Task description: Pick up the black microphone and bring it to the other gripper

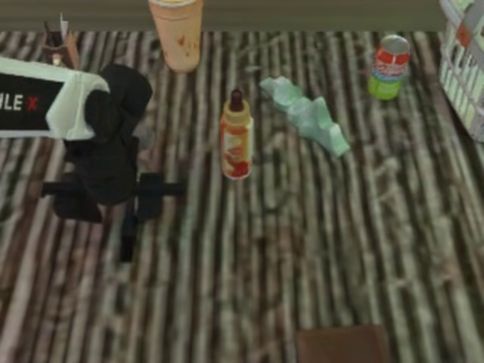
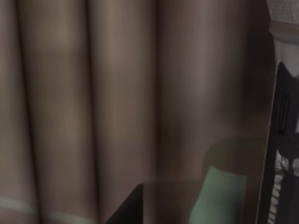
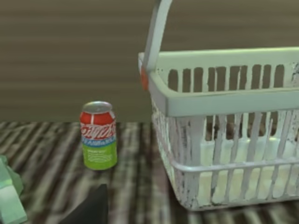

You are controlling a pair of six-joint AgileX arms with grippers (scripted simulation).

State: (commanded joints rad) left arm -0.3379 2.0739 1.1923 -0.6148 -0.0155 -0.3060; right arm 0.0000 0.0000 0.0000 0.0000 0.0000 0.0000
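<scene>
The black microphone lies on the striped table at the left. Only its slim handle shows in the top view, reaching toward the front edge; its head is hidden under my left gripper. That gripper sits low over the microphone, open, with a finger on either side of it and not closed on it. The left wrist view is pressed close to the table, and the microphone runs along one edge of it. The other gripper, my right one, is out of the top view. Only a dark tip of it shows in the right wrist view.
An orange brown-capped bottle stands right of the left arm. A crumpled green cloth, a soda can and a white basket lie farther right. A tan cup stands at the back, and a brown block at the front edge.
</scene>
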